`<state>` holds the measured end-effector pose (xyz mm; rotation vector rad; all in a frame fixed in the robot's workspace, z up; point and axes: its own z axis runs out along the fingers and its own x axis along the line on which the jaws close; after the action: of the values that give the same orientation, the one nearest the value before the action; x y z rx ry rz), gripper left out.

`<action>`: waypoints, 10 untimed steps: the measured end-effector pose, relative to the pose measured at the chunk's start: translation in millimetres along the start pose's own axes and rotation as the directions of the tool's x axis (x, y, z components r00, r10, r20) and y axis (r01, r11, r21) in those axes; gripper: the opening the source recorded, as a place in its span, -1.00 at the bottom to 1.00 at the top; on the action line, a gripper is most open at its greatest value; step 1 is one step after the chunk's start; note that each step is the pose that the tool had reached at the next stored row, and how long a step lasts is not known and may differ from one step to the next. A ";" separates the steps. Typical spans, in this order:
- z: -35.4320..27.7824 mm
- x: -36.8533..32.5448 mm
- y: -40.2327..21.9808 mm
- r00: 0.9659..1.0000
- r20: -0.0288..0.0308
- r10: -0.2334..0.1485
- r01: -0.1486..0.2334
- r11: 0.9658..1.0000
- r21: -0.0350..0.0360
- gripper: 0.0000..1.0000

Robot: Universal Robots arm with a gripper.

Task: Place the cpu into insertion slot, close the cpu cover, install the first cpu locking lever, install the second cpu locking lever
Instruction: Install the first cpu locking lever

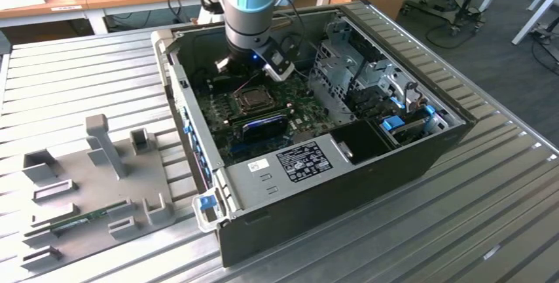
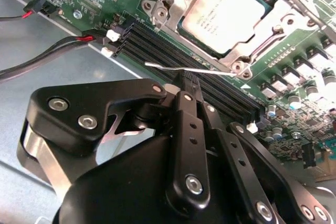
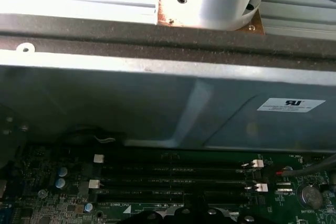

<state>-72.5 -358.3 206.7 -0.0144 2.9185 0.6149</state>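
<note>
Gripper [image 2: 184, 81] fingers are pressed together, tips right at the thin silver locking lever [image 2: 210, 70]. The lever sticks out beside the insertion slot [image 2: 148, 6], over the memory slots [image 2: 152, 43]. The tips don't actually pinch it. Cpu [image 2: 226, 14] sits in the insertion slot, with the cpu cover [image 2: 262, 39] down around it.

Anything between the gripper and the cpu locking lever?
Nothing visible. In the second wrist view the gripper is right at the locking lever, a thin silver rod lying over the memory slots beside the cpu.
</note>
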 end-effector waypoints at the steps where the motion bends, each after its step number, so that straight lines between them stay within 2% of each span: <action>1: 0.5 -0.1 -0.4 1.000 0.000 0.000 0.000 1.000 0.000 -0.80; 5: 2.7 -1.9 -1.9 1.000 0.001 0.002 -0.002 1.000 0.000 -0.80; 10: 5.0 -4.7 -3.0 1.000 0.005 0.011 -0.011 1.000 0.002 -0.80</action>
<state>-67.0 -359.2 201.8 0.0031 2.9162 0.6133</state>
